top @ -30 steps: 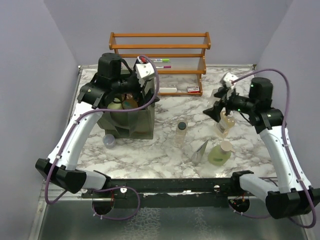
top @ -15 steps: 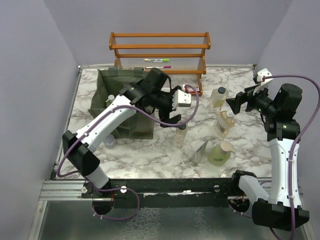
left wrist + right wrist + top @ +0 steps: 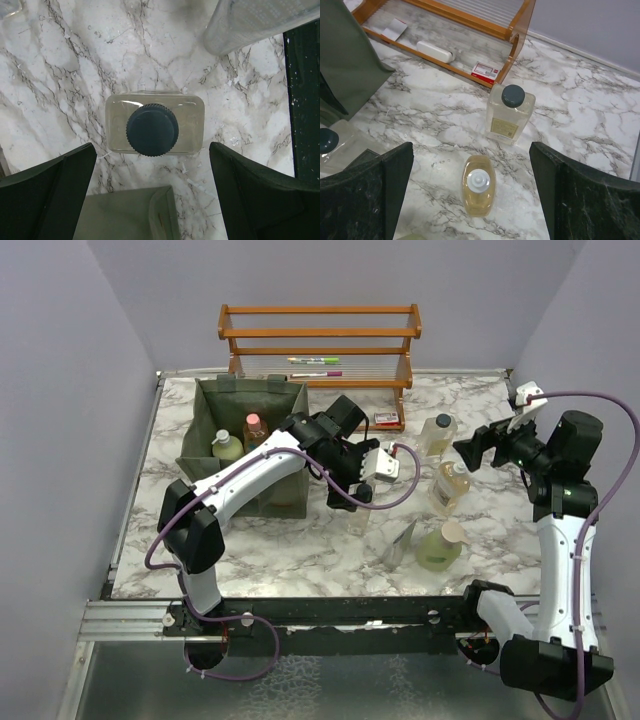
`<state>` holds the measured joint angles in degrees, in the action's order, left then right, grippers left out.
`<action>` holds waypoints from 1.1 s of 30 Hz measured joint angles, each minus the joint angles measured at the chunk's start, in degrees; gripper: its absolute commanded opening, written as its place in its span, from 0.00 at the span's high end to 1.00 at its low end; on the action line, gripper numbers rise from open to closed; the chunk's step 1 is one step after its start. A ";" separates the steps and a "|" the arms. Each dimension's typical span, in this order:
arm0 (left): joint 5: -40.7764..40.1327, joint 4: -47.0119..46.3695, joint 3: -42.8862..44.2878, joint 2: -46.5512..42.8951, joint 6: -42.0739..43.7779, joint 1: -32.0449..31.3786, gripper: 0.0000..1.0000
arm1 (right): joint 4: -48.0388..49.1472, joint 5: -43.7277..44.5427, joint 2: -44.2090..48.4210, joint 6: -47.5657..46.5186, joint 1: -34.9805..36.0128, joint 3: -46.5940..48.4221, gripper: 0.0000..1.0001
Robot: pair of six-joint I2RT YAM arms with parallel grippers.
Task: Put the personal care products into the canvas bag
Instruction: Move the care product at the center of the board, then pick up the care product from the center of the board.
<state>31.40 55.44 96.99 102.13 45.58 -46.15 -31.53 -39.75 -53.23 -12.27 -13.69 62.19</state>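
The olive canvas bag (image 3: 285, 400) stands at the back left and holds a pale green bottle (image 3: 227, 447) and an orange bottle with a pink cap (image 3: 255, 427). My left gripper (image 3: 352, 498) is open, straddling from above a clear bottle with a black cap (image 3: 152, 130) next to the bag's corner (image 3: 125, 215). My right gripper (image 3: 468, 450) is open and empty, raised above the amber pump bottle (image 3: 479, 185) and a second clear bottle (image 3: 510, 112). A green pump bottle (image 3: 438, 548) and a grey pouch (image 3: 402, 543) stand at the front right.
The wooden rack (image 3: 320, 332) stands at the back with marker pens (image 3: 315, 366), a white item (image 3: 436, 51) and a small red box (image 3: 484, 71) at its foot. The grey pouch (image 3: 260, 22) is close beside the left gripper.
My left arm has swung out of the bag to the right and now hangs over the clear bottle. My right gripper has moved to the right, away from the amber bottle.
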 measured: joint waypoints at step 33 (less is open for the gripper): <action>4.26 -5.09 -0.74 5.07 -0.66 -0.59 0.08 | 2.89 -5.09 0.76 1.57 -4.02 -4.28 0.01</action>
<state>35.66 50.35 96.25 107.20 44.93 -46.74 -28.64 -44.84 -52.47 -10.70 -17.72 57.91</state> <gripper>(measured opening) 0.950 0.993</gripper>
